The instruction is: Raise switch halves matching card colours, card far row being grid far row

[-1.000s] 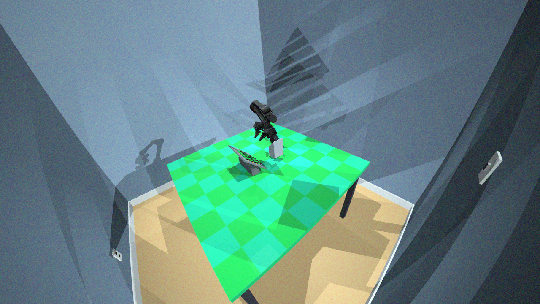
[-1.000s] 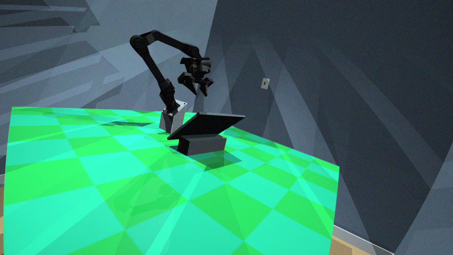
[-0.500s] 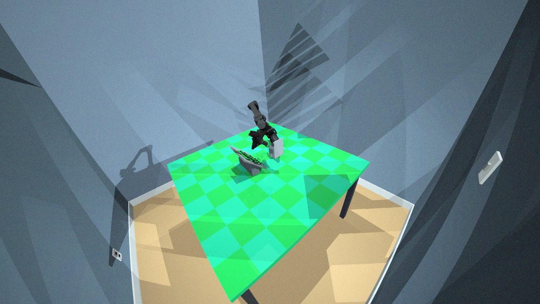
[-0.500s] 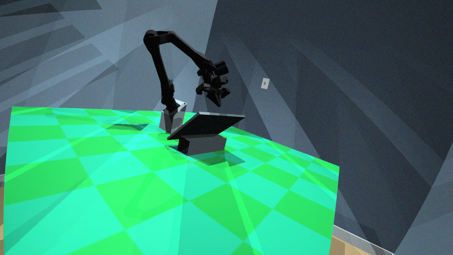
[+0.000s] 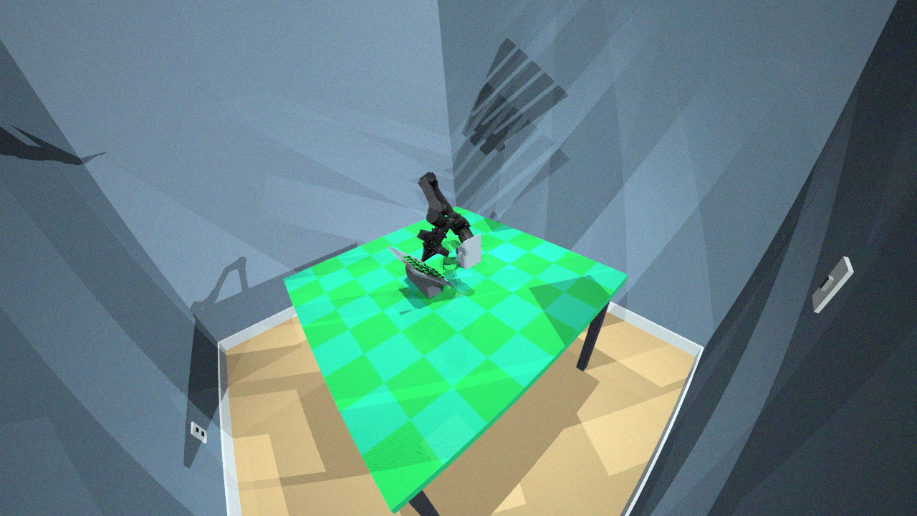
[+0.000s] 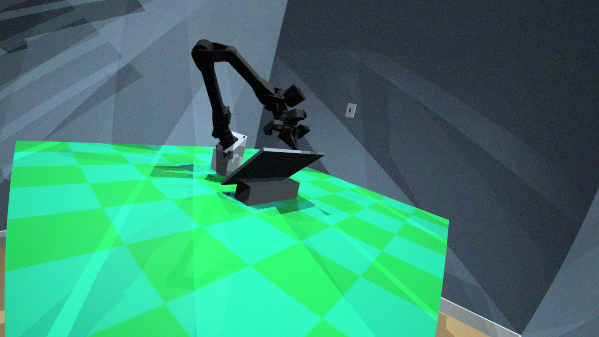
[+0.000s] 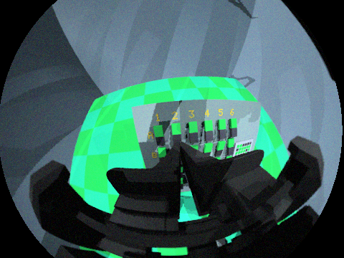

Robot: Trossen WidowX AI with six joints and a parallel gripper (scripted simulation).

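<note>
The tilted grey panel carries a grid of green and dark grey switches. In the wrist view, row A shows under the numbers 1 to 6, including switch A2. Part of row B shows; most nearer switches are hidden by the fingers. My gripper is shut and empty. Its tips are low over the panel, appearing just below A2 in the wrist view; contact cannot be told. The small card is right of the grid, its far row mostly dark, its near edge partly covered by a finger.
The panel rests on a dark block on the green checkered table. The arm's light-coloured base box stands on the panel's near side.
</note>
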